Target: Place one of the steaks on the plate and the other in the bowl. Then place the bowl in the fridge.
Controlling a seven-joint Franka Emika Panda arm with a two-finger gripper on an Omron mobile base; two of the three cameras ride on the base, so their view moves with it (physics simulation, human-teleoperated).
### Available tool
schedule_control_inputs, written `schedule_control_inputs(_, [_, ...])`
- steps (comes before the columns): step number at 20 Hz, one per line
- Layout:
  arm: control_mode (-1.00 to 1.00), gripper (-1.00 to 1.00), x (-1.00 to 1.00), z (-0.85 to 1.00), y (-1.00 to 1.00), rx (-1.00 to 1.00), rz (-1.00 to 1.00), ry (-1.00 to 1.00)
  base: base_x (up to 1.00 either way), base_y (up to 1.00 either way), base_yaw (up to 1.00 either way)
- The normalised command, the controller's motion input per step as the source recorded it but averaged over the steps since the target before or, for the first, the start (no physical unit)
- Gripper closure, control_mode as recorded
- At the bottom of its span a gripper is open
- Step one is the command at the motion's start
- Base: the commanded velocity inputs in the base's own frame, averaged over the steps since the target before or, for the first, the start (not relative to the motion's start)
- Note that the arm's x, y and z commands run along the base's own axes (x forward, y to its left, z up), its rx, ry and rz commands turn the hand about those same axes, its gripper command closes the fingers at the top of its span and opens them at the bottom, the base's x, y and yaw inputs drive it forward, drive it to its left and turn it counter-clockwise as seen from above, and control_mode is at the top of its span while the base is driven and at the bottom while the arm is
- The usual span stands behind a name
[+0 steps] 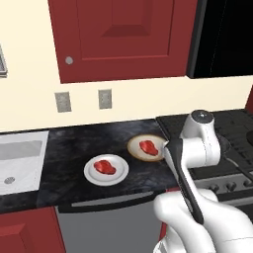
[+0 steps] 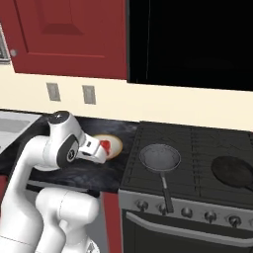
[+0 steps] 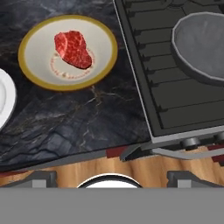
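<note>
With one steak (image 1: pixel 105 166) on the plate (image 1: pixel 92 176) and the other (image 3: pixel 72 49) in the bowl (image 3: pixel 103 36) on the bench (image 3: pixel 78 118), fridge step remains. My hand (image 3: pixel 110 177) holds nothing, spread wide; next I must grip the bowl rim.

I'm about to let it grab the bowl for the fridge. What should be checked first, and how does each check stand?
1. Steak on plate: ok, one steak lies there.
2. Steak in bowl: ok, the other steak lies inside.
3. Gripper empty: ok, nothing between its tips.
4. Gripper over bowl: not ok, it sits at the counter's front edge.
5. Fridge door open: cannot tell.
</note>
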Motion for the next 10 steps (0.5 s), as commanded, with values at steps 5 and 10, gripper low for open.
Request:
schedule_control_inputs(5, [1.00,-1.00,0.00,0.00,0.00,0.00,0.00,0.00,0.00,0.00,0.45])
schedule_control_inputs(10, [1.00,-1.00,0.00,0.00,0.00,0.00,0.00,0.00,0.00,0.07,0.70])
